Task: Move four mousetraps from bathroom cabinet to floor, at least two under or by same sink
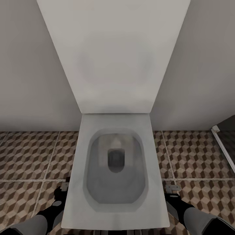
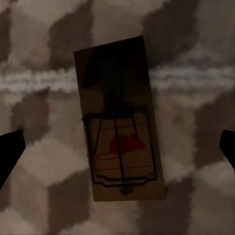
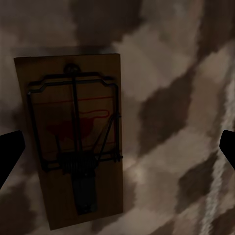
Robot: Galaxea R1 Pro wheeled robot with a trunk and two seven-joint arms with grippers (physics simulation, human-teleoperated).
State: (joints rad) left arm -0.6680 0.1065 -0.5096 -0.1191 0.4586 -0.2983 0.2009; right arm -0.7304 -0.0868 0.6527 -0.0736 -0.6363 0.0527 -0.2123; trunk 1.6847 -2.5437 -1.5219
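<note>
- Nearest, the left gripper (image 1: 62, 189) and right gripper (image 1: 172, 191) hang low on either side of a white toilet (image 1: 116, 169), fingers pointing at the bathroom floor (image 1: 29, 156).
- Each gripper stands spread wide and empty, its dark fingertips (image 2: 10, 154) at the edges of the wrist views.
- One mousetrap (image 2: 119, 120) lies flat on the tiles between the left fingers, long axis across the finger line, over a grout line.
- Another mousetrap (image 3: 73, 142) lies flat under the right gripper, nearer one finger.
- Both traps look already set down, by my reading.
- Room is tight: the toilet bowl rim flanks both arms.
- Farther off stands the wall.
</note>
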